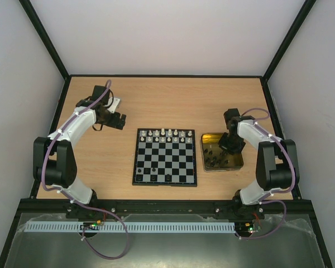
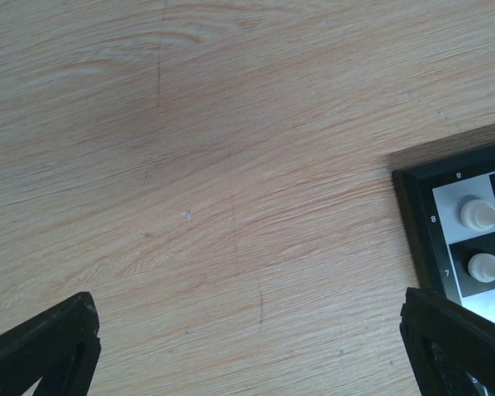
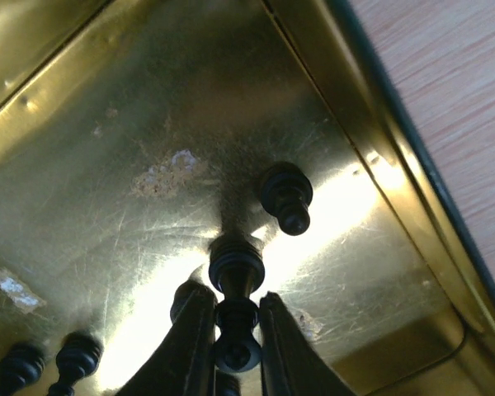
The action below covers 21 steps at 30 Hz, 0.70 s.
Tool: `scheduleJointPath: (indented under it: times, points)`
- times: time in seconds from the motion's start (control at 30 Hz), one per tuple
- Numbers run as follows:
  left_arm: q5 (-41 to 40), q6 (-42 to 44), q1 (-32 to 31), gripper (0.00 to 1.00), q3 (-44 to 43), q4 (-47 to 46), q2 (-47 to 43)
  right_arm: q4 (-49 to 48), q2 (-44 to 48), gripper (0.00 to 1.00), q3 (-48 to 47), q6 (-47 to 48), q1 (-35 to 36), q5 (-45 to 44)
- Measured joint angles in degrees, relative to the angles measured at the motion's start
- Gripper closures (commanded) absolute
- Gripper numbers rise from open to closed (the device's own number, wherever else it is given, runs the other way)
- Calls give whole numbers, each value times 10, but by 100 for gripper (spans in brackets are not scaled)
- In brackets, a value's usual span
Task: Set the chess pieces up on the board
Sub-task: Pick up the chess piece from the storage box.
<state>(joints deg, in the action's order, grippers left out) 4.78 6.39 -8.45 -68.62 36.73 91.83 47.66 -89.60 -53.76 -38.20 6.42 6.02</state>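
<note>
The left wrist camera shows small white characters printed on the black rim of the board. Along one edge, an "8" stands beside the corner square and a "7" beside the next square. On the adjoining edge, near the same corner, a white mark is too small to read.
</note>
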Motion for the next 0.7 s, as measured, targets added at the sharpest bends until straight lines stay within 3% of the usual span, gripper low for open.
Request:
scheduleJointPath:
  times: [0.7]
  points:
    - [-3,0,0,1,0,0,6,20,2,98,-42,3,-1,-6]
